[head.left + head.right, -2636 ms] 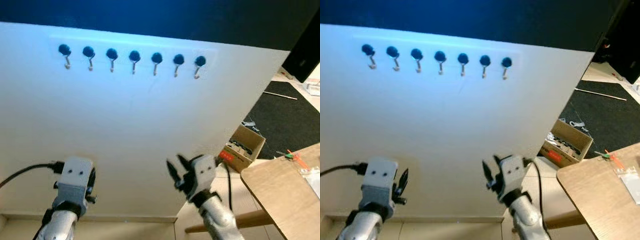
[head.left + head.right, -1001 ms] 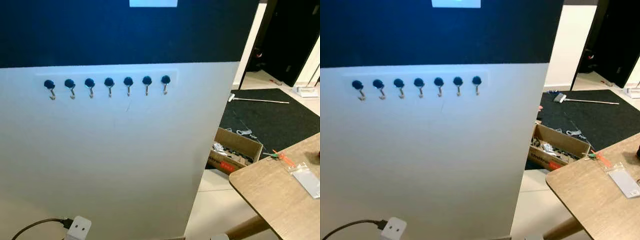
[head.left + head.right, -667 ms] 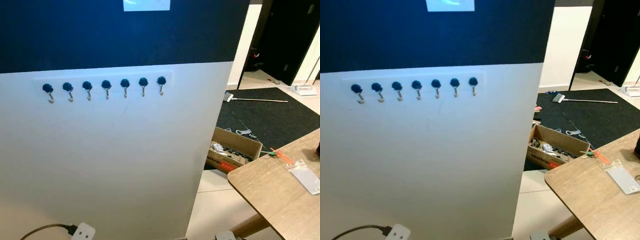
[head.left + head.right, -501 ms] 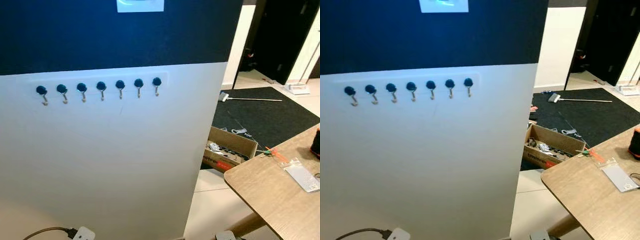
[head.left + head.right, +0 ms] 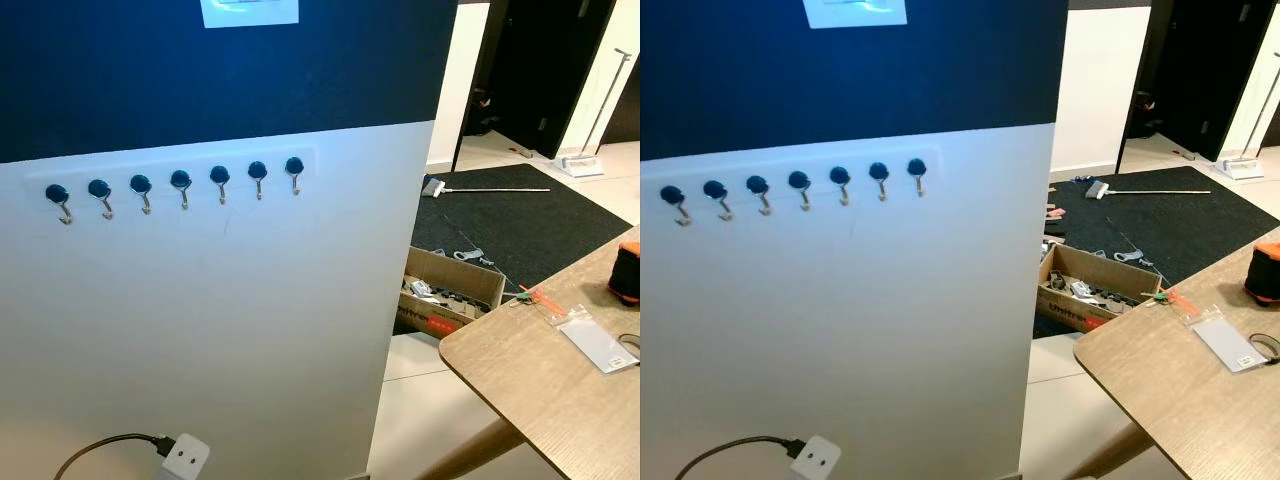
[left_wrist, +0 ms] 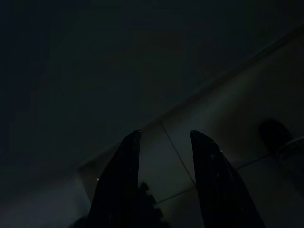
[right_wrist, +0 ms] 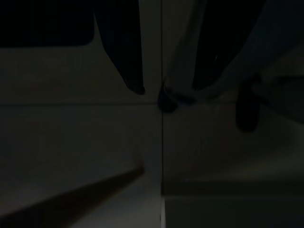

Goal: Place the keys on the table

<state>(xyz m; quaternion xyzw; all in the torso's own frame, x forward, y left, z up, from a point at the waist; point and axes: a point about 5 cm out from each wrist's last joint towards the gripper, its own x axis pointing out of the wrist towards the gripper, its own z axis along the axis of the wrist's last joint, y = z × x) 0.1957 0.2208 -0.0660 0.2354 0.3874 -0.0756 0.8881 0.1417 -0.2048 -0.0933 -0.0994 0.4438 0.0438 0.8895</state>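
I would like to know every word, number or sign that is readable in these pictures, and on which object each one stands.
"Unitree" can be read on the brown cardboard box.
White sign on the dark blue wall: too blurred to read.
Red label on the brown cardboard box: lettering too small to read.
Small label on the clear plastic pouch on the wooden table: too small to read.

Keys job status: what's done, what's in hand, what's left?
Done, it seems: the hooks are all bare, and a small orange-and-green item lies at the table edge. It may be the keys but is too small to confirm. In hand: nothing; the left gripper and right gripper are open and empty. Left: confirm that item is the keys.
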